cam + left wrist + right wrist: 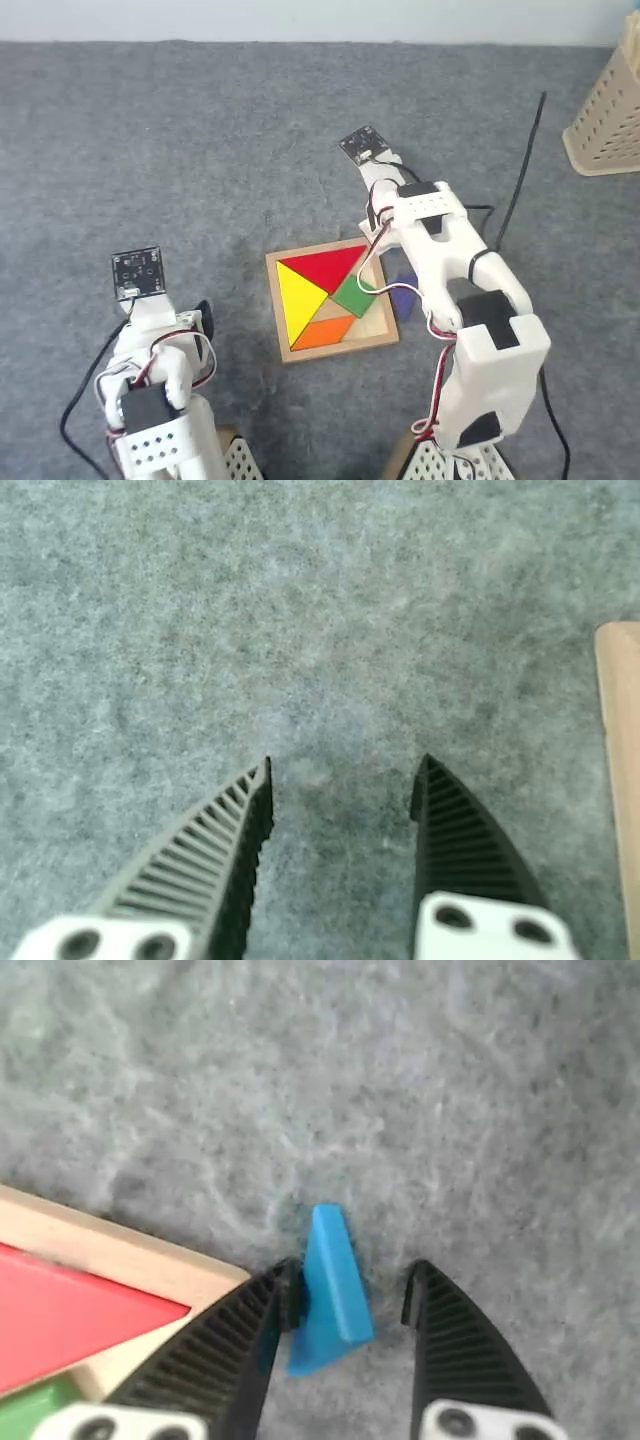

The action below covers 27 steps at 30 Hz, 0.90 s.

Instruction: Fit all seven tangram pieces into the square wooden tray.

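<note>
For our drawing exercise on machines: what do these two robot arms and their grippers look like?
The left arm and right arm are white shells with black motor blocks and red, white and black wires. The left gripper and right gripper have black, ribbed, pointed fingers on white bases.

Grey felt-like mat [200, 150] covers the table. Pale wall strip [300, 20] runs along its far edge. Beige slotted basket [610, 110] stands at one corner

High view overlooks the table [150, 130] — both close-in wrist views share the tray [120, 1252] rim.
</note>
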Each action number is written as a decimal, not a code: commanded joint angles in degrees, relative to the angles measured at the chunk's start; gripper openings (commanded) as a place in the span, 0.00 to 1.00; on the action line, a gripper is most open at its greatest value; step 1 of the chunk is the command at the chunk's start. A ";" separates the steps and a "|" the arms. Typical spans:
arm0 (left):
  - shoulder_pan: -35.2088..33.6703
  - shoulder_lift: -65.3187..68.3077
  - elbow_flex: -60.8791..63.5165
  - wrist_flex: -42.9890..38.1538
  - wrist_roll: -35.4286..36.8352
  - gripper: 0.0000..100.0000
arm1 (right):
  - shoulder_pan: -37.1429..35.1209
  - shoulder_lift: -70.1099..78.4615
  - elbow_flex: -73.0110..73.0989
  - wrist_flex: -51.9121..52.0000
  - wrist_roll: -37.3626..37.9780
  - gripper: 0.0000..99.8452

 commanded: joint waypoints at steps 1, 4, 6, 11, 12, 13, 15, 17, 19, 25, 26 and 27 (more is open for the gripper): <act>0.18 -0.79 -0.75 0.26 -0.26 0.22 | 0.92 -0.75 -2.64 0.84 0.88 0.13; 0.18 -0.79 -0.75 0.26 -0.26 0.22 | 0.92 -1.01 -3.08 2.77 0.79 0.01; 0.18 -0.79 -0.75 0.26 -0.26 0.22 | 0.84 -2.24 -3.78 5.49 -0.70 0.02; 0.18 -0.79 -0.75 0.26 -0.26 0.22 | 0.31 -11.74 -1.23 11.56 -9.05 0.01; 0.18 -0.79 -0.75 0.26 -0.26 0.22 | -0.48 -13.93 0.53 11.91 -9.49 0.01; 0.18 -0.79 -0.75 0.26 -0.26 0.22 | -1.27 -15.60 2.37 12.00 -9.32 0.01; 0.18 -0.79 -0.75 0.26 -0.26 0.22 | -2.77 -18.42 6.68 10.24 -9.41 0.01; 0.18 -0.79 -0.75 0.26 -0.26 0.22 | -4.00 -20.18 10.37 6.81 -9.32 0.01; 0.18 -0.79 -0.75 0.26 -0.26 0.22 | -4.79 -20.53 12.57 3.56 -9.32 0.01; 0.18 -0.79 -0.75 0.26 -0.26 0.22 | -5.14 -19.56 13.36 2.33 -9.67 0.01; 0.18 -0.79 -0.75 0.26 -0.26 0.22 | -5.14 -19.65 13.36 2.33 -9.67 0.01; 0.18 -0.79 -0.75 0.26 -0.26 0.22 | -5.14 -19.56 13.36 2.33 -9.67 0.01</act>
